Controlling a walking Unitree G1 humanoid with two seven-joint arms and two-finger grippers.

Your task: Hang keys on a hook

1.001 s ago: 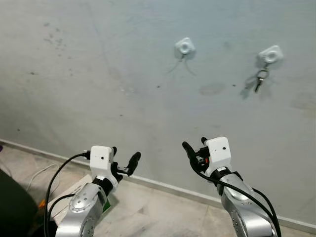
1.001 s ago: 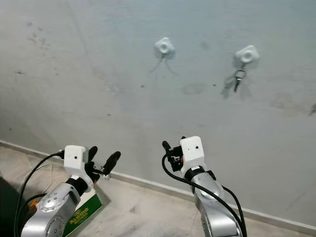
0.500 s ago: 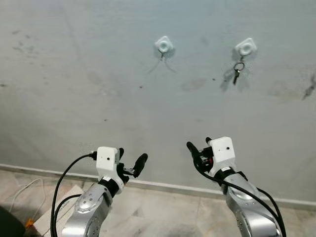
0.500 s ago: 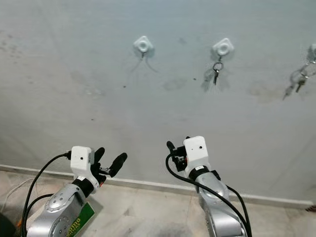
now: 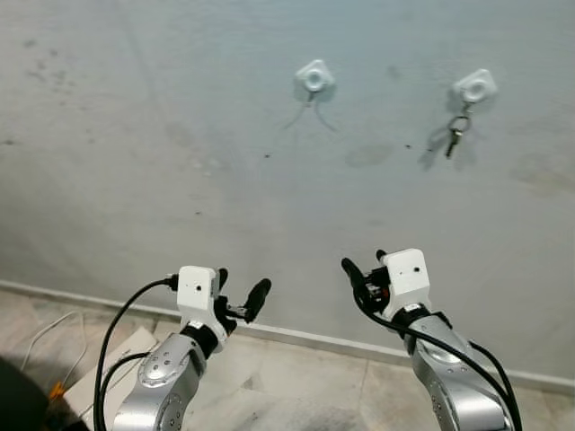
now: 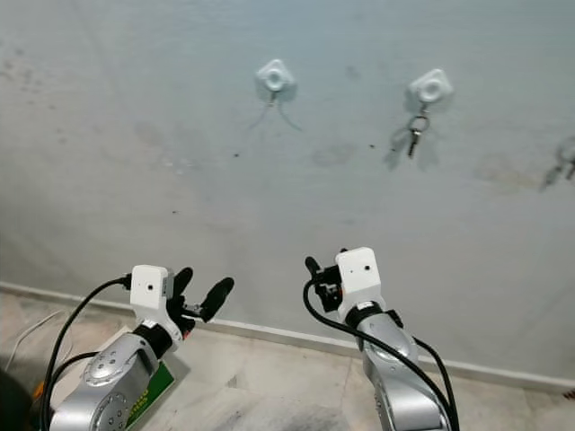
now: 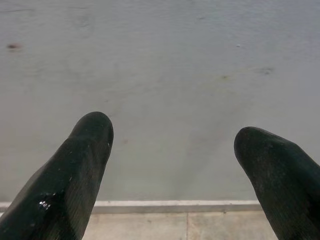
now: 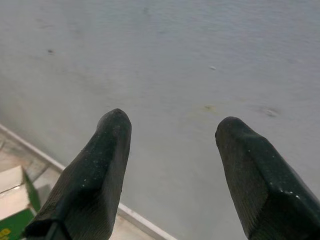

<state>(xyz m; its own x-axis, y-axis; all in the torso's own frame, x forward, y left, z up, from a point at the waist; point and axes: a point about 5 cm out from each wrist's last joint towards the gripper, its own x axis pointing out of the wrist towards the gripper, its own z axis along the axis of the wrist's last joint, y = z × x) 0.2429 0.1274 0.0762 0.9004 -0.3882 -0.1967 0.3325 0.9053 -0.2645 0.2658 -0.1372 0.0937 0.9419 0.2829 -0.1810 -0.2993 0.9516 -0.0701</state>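
Two white hooks are stuck high on the grey wall. The left hook (image 5: 314, 76) is bare. From the right hook (image 5: 474, 87) hangs a small bunch of keys (image 5: 456, 135). Another bunch of keys (image 6: 566, 162) hangs at the far right edge. My left gripper (image 5: 241, 289) is raised low before the wall, open and empty, as the left wrist view (image 7: 172, 135) confirms. My right gripper (image 5: 364, 265) is held beside it, well below the hooks, also open with nothing between its fingers (image 8: 107, 145).
A pale baseboard (image 5: 305, 337) runs along the foot of the wall above a tiled floor. A green and white box (image 6: 144, 395) and a white cable (image 5: 54, 332) lie on the floor at the lower left.
The whole picture has swung left and then partly back as the camera turned. Both arms keep the same raised pose, grippers still open.
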